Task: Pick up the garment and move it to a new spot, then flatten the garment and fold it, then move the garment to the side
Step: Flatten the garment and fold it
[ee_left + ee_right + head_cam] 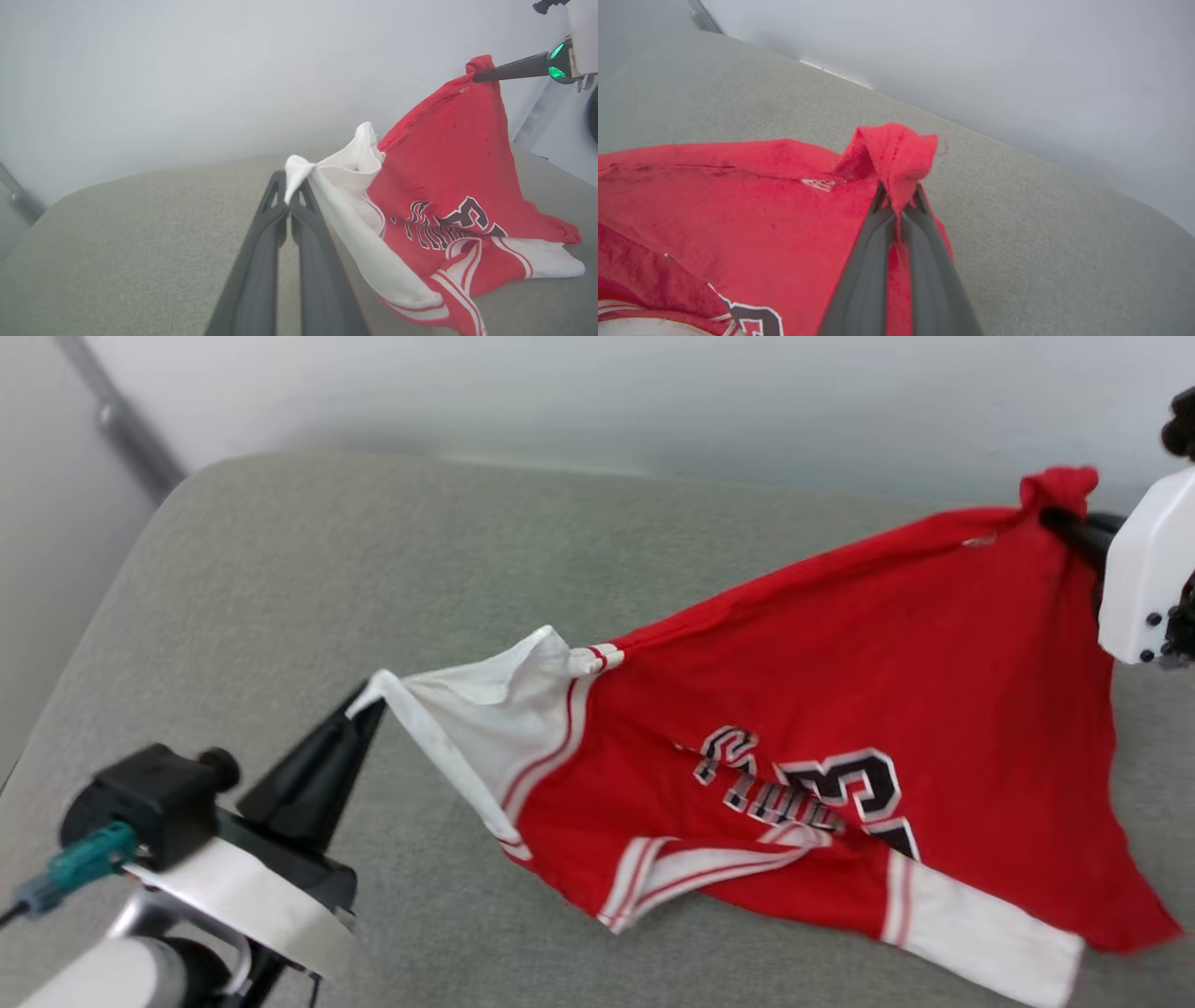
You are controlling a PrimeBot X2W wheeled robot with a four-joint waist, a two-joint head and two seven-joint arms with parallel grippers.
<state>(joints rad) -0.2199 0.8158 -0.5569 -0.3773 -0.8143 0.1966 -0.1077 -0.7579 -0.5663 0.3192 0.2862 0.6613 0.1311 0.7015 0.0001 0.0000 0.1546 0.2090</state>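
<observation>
Item one, my left gripper: the jaws are clenched on the jersey, pinching the bunched tip of a white sleeve. In the left wrist view my two dark fingers lie pressed together only near the tips. The white cloth is wedged between the tips and spills over them.

Item two, my right gripper: the jaws are clenched on a red corner of the jersey. A fold of red fabric pokes out above the fingertips, and more hangs between the fingers. In the head view this grip sits at the far right, near the top of the picture. In the left wrist view it is held well above the cushion.

Item three, the jersey: it is strung between my two grips over the grey-green cushion. Its upper edge runs taut from the white sleeve up to the red corner, and the body sags below that edge. The lower part, with a white stripe-edged panel, rests on the cushion at the lower right of the head view. The black, white-outlined print faces the head camera upside down and creased. A "3" is legible; the rest I cannot read in full.

Item four, surroundings: a pale wall stands behind the cushion. A grey bar runs diagonally at the upper left of the head view.
</observation>
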